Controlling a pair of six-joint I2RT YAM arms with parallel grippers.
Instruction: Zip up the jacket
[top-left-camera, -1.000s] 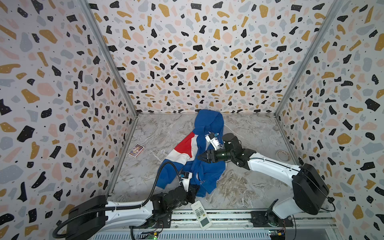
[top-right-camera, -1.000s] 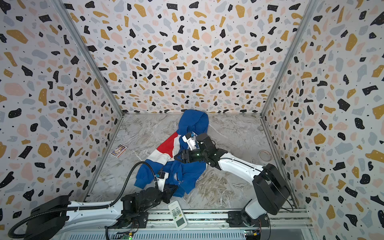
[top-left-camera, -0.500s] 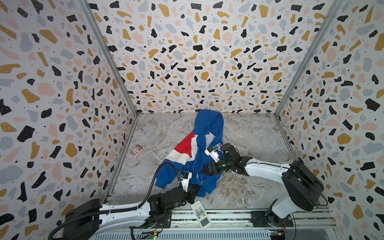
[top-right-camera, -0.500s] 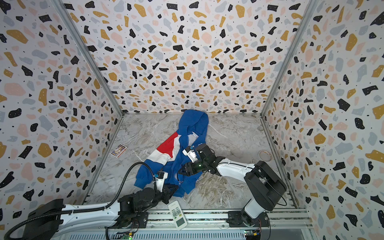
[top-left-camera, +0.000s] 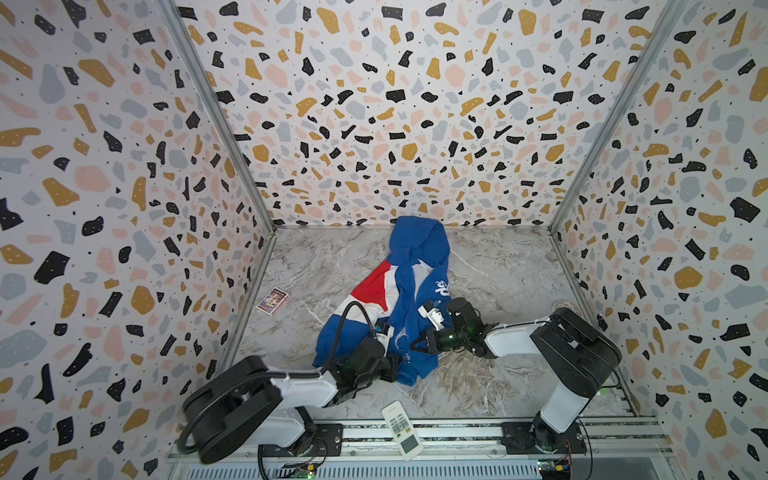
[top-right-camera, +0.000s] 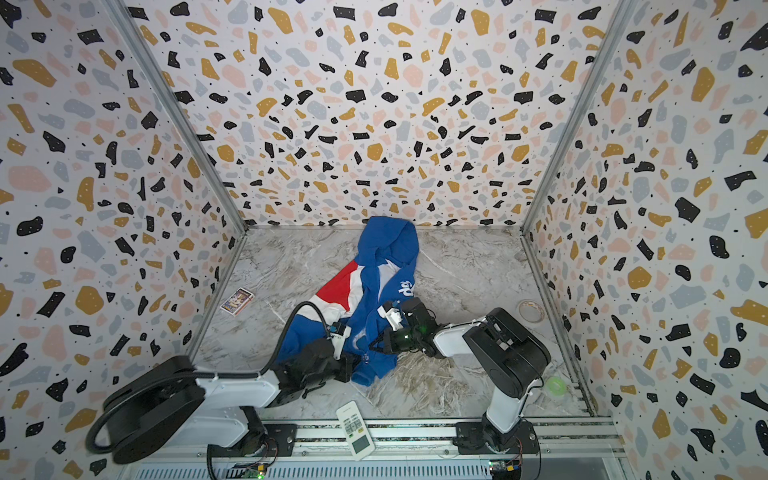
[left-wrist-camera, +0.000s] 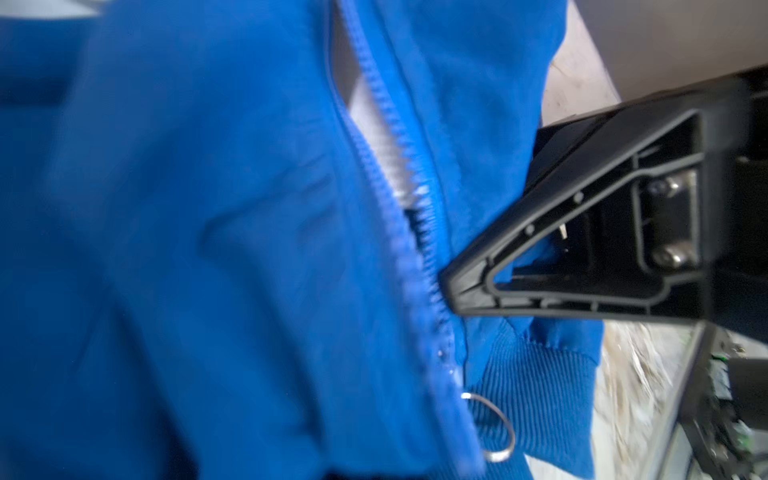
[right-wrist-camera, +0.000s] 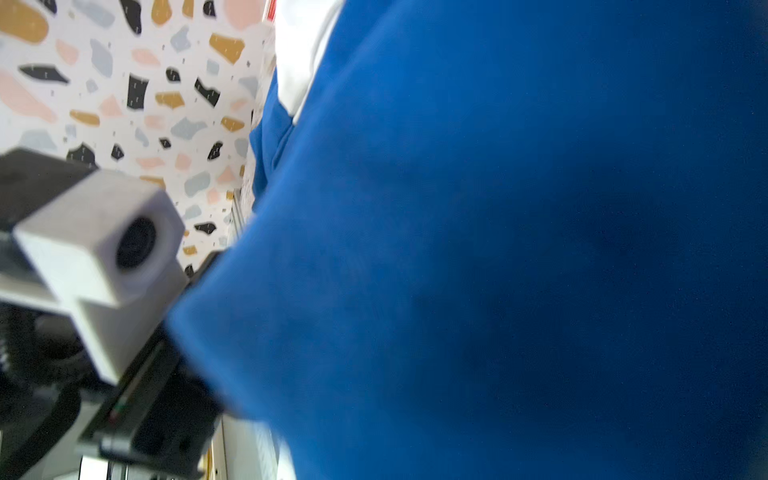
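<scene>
The blue jacket (top-left-camera: 415, 266) lies crumpled mid-floor in both top views, hood toward the back wall, with a red and white band on one side. Its zipper (left-wrist-camera: 399, 232) gapes open above a metal ring pull (left-wrist-camera: 498, 432) near the ribbed hem. My left gripper (top-left-camera: 390, 368) is shut on the jacket's near hem; fabric hides its jaws in the left wrist view. My right gripper (top-left-camera: 415, 345) is shut on the jacket's front edge. One black finger (left-wrist-camera: 582, 257) has its tip right beside the zipper teeth, above the ring. Blue cloth fills the right wrist view.
A white remote control (top-left-camera: 401, 430) lies at the near rail between the arm bases. A small card box (top-left-camera: 272, 300) sits by the left wall. A tape roll (top-right-camera: 530, 311) and a green object (top-right-camera: 555, 384) lie along the right wall. Patterned walls close three sides.
My right gripper has slid from the jacket's chest down toward the near hem and closed there. The left gripper has stayed shut at the hem.
</scene>
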